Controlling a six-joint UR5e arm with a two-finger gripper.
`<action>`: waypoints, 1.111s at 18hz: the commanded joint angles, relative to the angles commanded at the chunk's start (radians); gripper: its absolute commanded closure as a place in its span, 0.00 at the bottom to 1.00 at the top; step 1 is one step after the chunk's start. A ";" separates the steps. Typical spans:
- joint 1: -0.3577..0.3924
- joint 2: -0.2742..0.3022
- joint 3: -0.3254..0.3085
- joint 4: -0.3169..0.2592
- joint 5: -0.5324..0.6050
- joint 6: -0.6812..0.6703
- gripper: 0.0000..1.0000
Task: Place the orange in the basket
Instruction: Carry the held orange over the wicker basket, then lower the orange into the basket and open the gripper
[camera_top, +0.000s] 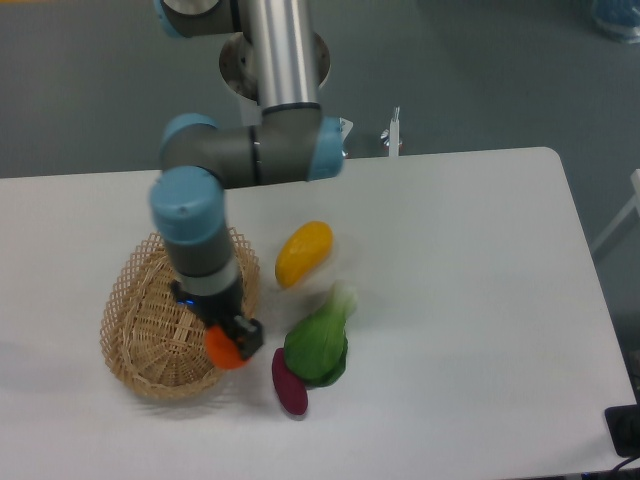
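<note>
Orange (224, 350) sits clamped in our jaws (228, 343) over the near right edge of the basket (150, 320), so we judge the carry nearly done, with only the lowering and release inside left.

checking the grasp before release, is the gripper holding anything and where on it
The gripper holds the orange, its fingers on opposite sides of the fruit, over the basket.
</note>
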 joint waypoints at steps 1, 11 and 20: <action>-0.009 -0.008 -0.002 0.002 0.003 -0.002 0.48; -0.025 -0.081 -0.003 0.026 0.006 0.008 0.24; -0.022 -0.058 -0.028 0.066 0.003 -0.080 0.00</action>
